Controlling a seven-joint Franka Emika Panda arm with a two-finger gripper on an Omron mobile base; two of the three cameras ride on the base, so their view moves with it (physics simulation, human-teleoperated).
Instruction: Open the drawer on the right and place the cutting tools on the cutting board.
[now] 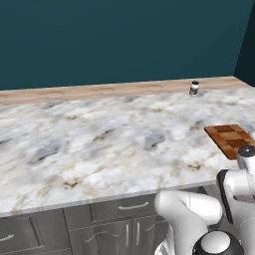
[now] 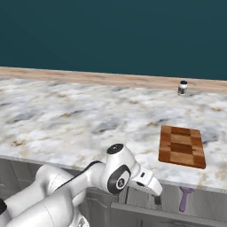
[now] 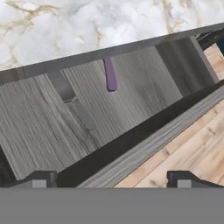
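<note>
Purple cutting tool [image 3: 110,74] lies in open drawer [image 3: 131,105], beyond spread fingers [image 3: 41,178]

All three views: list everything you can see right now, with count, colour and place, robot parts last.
Checkered wooden cutting board: one, light and reddish-brown, on the marble counter near its front right edge.
Small dark-capped jar: one, pale with dark lid, at the back of the counter.
Marble counter: one, white with grey-tan veining, wooden strip behind.
Dark grey drawer: one, pulled open, lighter grey inside, below the counter edge.
Slim purple tool: one, lying in the drawer, partly under the counter edge.
Greyish slim tool: one, in the drawer, beside the purple one.
End effector: one, dark fingertips, open, over the drawer front.
</note>
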